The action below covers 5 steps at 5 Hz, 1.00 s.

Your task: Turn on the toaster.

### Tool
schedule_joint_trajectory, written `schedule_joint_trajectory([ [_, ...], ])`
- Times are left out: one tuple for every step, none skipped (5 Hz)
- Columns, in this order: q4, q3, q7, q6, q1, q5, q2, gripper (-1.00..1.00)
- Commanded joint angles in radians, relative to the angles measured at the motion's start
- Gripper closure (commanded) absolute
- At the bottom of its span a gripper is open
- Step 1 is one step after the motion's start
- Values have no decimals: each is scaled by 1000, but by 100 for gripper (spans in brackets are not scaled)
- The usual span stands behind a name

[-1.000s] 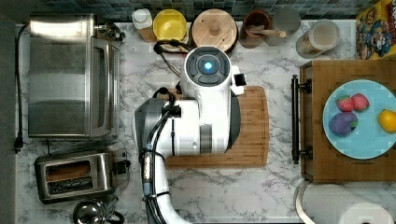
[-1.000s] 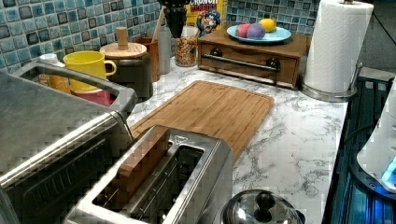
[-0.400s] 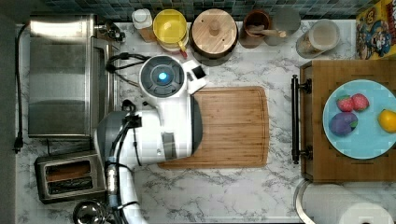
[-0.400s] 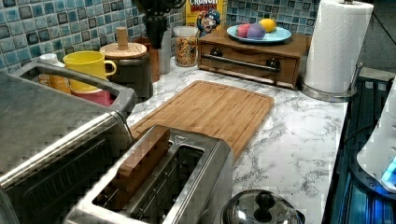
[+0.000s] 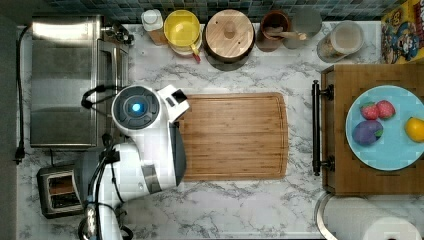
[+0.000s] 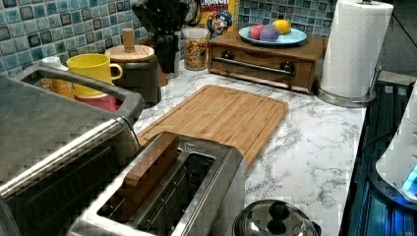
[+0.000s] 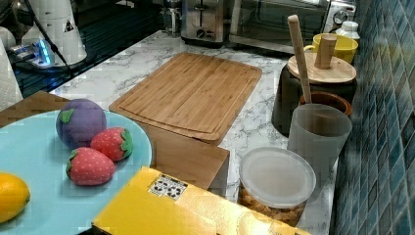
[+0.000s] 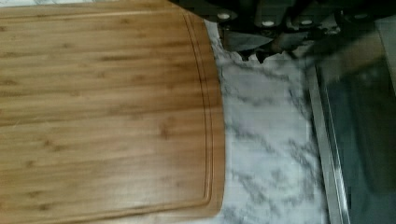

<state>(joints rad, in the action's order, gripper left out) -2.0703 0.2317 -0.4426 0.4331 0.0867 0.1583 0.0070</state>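
Sitting beside toaster oven (image 5: 62, 80): boxy steel toaster (image 6: 172, 194), brown slice in one slot; fingers' state unclear.

The worktop (image 5: 240, 205) is white marble with grey veins, and the cutting board (image 5: 235, 135) is honey-brown bamboo with streaked grain. The toaster (image 6: 196, 196) is brushed steel; the plate (image 5: 395, 145) is pale blue; the mug (image 6: 91, 73) is yellow. The wall tiles (image 6: 29, 34) are mottled blue-green.

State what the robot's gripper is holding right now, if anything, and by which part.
Nothing can be seen held: the gripper hangs over bare marble beside the cutting board.
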Motion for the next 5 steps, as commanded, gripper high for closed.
schedule_joint_trajectory([
  [-140,41,-156,43,49,107,-135,100],
  [-166,59,-199,4,77,137,-121,100],
  [-238,96,-229,64,82,170,-173,100],
  [-206,91,-280,-24,86,201,-145,100],
  [-277,111,-298,54,98,214,-208,100],
])
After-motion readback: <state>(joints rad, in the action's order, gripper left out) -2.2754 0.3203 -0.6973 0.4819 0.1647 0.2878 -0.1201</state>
